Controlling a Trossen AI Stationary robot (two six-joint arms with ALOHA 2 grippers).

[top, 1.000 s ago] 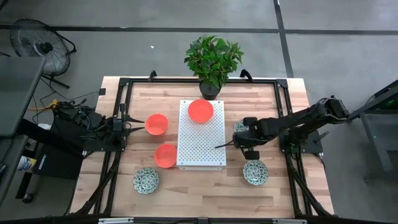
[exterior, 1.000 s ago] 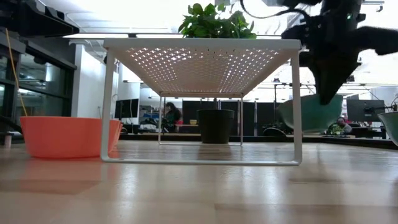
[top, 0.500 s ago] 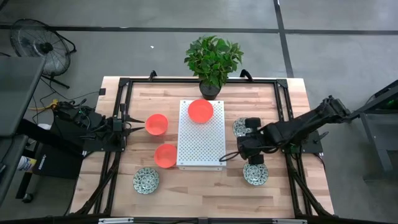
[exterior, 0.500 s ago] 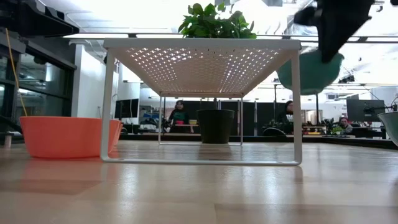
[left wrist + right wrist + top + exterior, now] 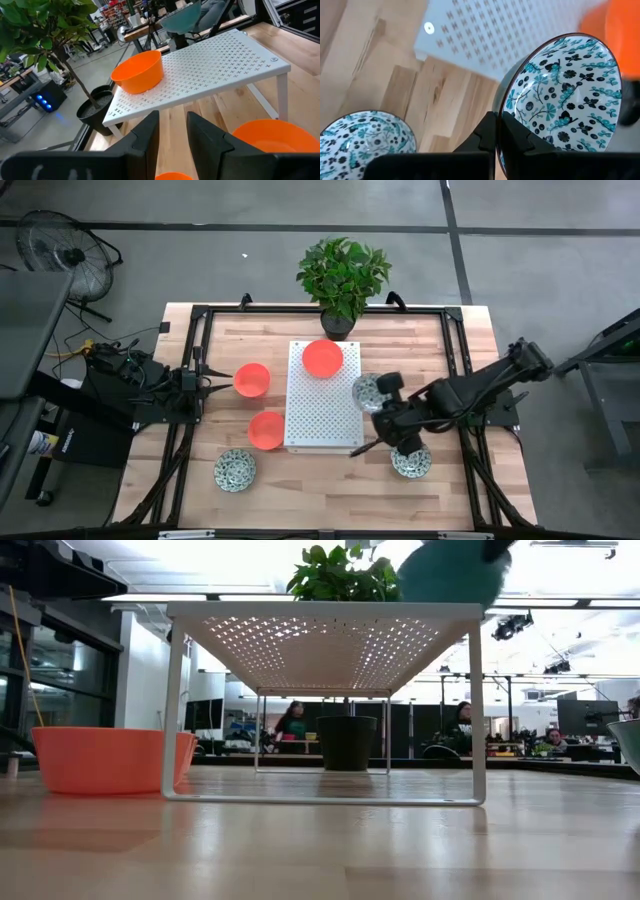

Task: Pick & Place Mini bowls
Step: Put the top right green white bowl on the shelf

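My right gripper is shut on a patterned mini bowl, held in the air over the right edge of the white perforated rack. In the low view this bowl hangs above the rack top. An orange mini bowl sits on the rack's far end. Two more orange ones stand on the table left of the rack. Patterned bowls rest on the table at the near left and near right. My left gripper waits open at the table's left, touching nothing. My right gripper pinches the patterned bowl's rim, one finger inside the bowl and one against its outer wall. The fingers slant down from the table's right side. The bowl is lifted clear and tilted, its patterned inside turned partly sideways.
A potted plant stands at the far edge behind the rack. Black frame rails run along the table's sides. Bare wood lies under and in front of the rack.
My right gripper has risen and gone toward the table's left with the patterned bowl, rolling its wrist. The bowl has gone from low beside the rack to above the level of the rack's top, over its right edge.
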